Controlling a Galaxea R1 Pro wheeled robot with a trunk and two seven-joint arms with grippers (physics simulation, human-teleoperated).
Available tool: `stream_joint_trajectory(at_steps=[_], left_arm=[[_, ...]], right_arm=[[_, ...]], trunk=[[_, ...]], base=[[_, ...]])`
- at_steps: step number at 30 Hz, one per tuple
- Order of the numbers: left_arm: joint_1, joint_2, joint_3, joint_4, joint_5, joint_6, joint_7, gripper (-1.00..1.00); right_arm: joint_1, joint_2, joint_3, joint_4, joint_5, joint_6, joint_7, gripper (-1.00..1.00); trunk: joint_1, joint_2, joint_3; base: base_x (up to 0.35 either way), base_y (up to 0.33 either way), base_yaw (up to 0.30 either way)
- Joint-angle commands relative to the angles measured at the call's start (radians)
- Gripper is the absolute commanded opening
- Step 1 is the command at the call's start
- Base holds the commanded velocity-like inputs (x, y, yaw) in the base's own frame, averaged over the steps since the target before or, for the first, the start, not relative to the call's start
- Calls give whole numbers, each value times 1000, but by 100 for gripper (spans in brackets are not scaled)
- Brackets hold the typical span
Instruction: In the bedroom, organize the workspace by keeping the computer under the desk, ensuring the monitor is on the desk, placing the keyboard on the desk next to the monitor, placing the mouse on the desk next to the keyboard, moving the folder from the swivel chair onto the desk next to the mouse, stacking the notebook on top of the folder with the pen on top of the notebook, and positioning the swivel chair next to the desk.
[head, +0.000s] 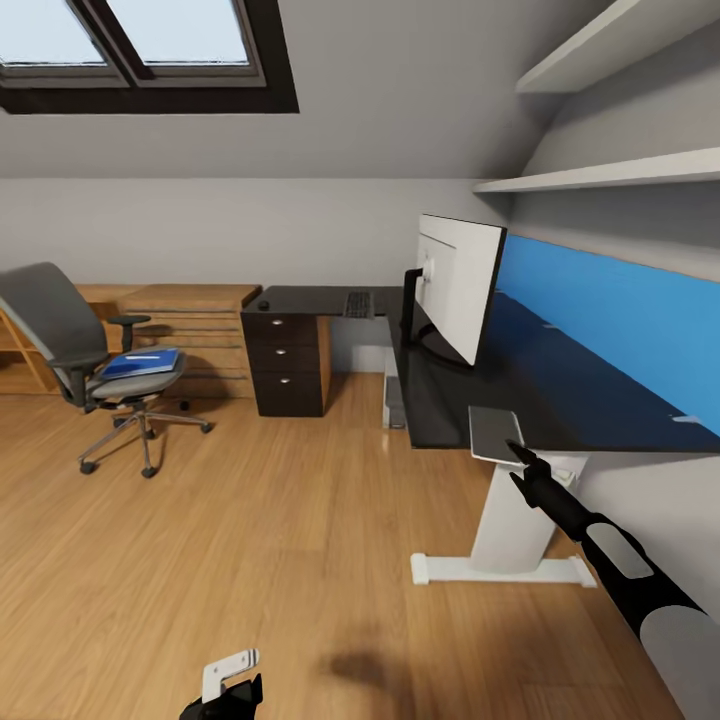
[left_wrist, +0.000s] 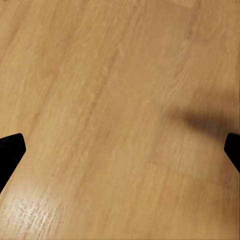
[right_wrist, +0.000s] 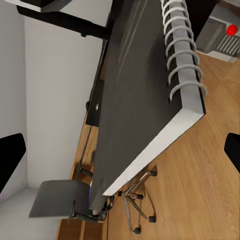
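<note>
A: Head view: the floor (head: 250, 540) is wood, and the black counter (head: 560, 400) runs along the blue wall panel at the right.

B: What sits on the counter?

A: The monitor (head: 462, 285) stands upright on it, the keyboard (head: 357, 304) lies at the far end, and the mouse (head: 264, 305) is apart from it above the drawers (head: 287, 365). The notebook (head: 495, 435) overhangs the near edge.

B: The chair?

A: The chair (head: 90, 360) stands well apart at the left, with the blue folder (head: 140, 362) on its seat.

B: End effectors?

A: The right end effector (head: 522, 466) is at the notebook's near edge; in the right wrist view the fingers (right_wrist: 11, 157) are spread wide around the notebook (right_wrist: 135, 95). The left end effector (head: 232, 690) hangs low over the floor, fingers (left_wrist: 10, 150) wide, holding nothing.
</note>
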Motion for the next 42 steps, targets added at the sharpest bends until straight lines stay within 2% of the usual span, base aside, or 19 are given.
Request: stream_joint_trajectory(at_steps=[1,36,39,42], left_arm=[[-1,1,-5,-2,5,3,10,100],[-1,1,-4,-3,4,4,13,100],[-1,1,-4,-3,3,5,17,100],[-1,1,-4,-4,3,5,17,100]], right_arm=[[-1,-1,5,1,-10,2,2,100],[-1,-4,2,8,-7,1,1,100],[-1,-4,2,8,-7,1,1,100],[-1,-4,2,8,-7,1,1,100]], trunk=[[0,0,-1],[0,0,-1],[12,-21,-10],[12,-21,-10]], base=[[213,1,0],[17,0,0],[0,0,0],[0,0,0]])
